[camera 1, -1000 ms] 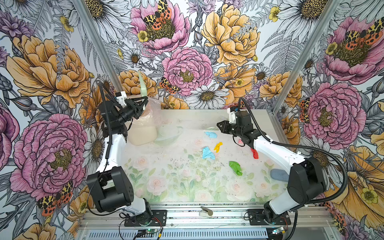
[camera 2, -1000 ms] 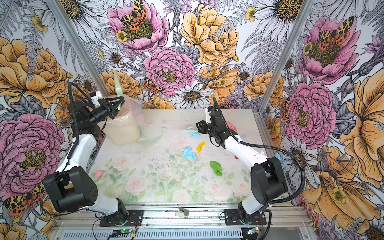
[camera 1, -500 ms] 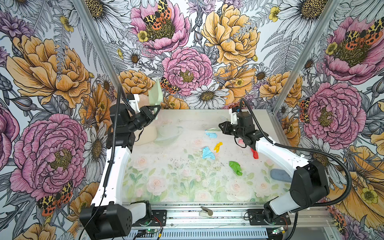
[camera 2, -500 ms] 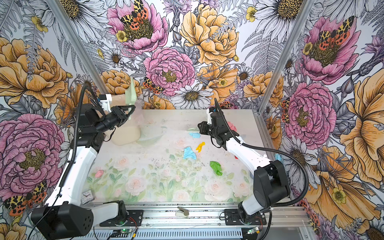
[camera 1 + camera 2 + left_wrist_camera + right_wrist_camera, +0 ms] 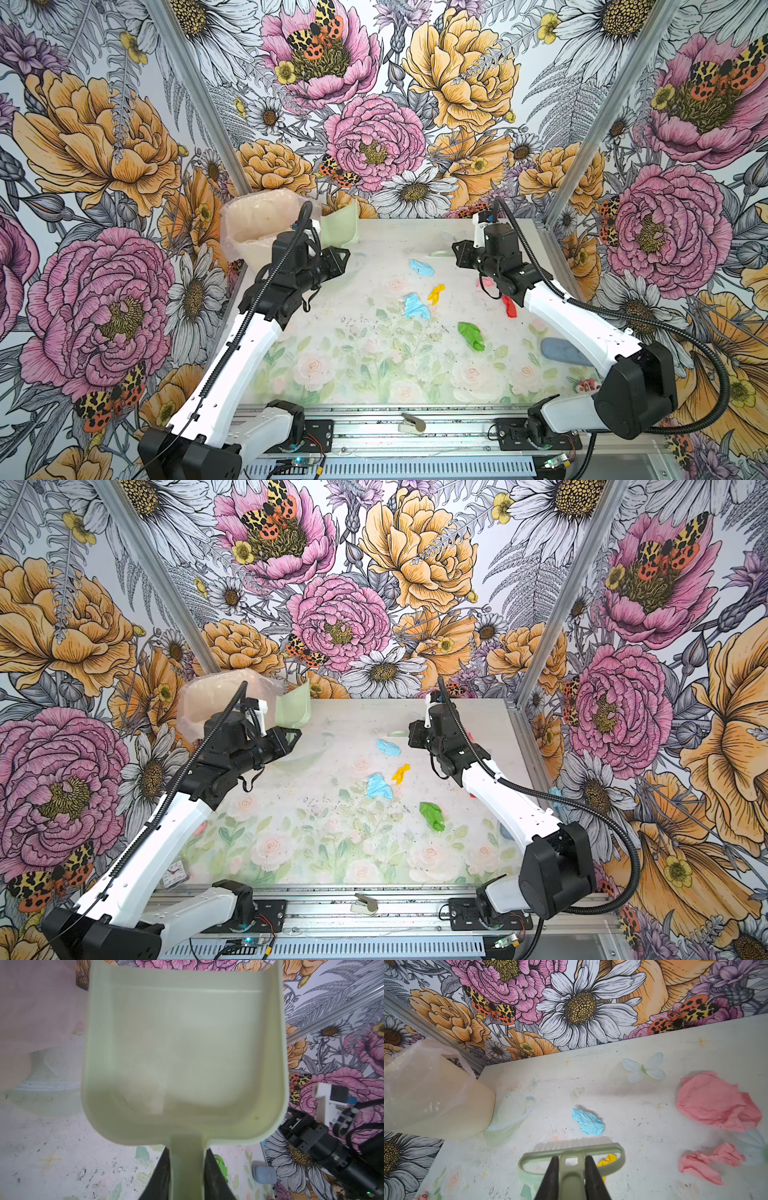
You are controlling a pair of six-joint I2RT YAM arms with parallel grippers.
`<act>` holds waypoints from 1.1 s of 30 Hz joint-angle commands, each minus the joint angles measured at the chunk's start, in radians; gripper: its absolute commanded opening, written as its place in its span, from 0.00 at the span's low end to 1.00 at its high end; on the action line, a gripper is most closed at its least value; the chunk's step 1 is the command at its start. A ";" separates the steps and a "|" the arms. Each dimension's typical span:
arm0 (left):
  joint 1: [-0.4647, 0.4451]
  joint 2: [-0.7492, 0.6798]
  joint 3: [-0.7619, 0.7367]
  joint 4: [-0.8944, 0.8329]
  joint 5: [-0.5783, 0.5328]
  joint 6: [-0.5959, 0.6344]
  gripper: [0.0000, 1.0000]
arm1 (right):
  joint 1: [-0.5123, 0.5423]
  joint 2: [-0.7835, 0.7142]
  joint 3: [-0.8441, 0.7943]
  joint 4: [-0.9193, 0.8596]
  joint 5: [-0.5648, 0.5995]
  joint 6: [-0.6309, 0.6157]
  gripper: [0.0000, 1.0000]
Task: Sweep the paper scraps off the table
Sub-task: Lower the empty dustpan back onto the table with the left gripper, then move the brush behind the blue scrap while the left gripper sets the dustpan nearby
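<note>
My left gripper is shut on the handle of the pale green dustpan, which shows nothing inside. The dustpan is raised beside the bin at the table's back left. My right gripper is shut on the pale green brush, whose bristles sit just short of a light blue scrap. On the table lie paper scraps: two light blue, yellow, green, red. Two pink scraps lie beside the right arm.
A cream bin with a clear plastic liner stands in the back left corner. A blue-grey oval object lies near the table's right edge, under the right arm. A small clock sits at the front left. Flowered walls close three sides.
The left arm has swung the dustpan from over the bin to the right, so it now stands beside the bin. The right arm and brush have barely moved.
</note>
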 commanded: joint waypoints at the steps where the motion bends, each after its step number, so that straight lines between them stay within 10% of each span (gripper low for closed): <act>1: -0.076 -0.021 -0.052 -0.059 -0.184 0.036 0.00 | 0.002 -0.043 -0.016 -0.015 0.077 0.005 0.00; 20: -0.510 0.106 -0.244 -0.165 -0.493 -0.019 0.00 | 0.134 -0.021 -0.035 -0.060 0.359 0.035 0.00; 33: -0.570 0.047 -0.354 -0.163 -0.464 -0.058 0.00 | 0.203 0.097 0.022 -0.204 0.378 0.078 0.00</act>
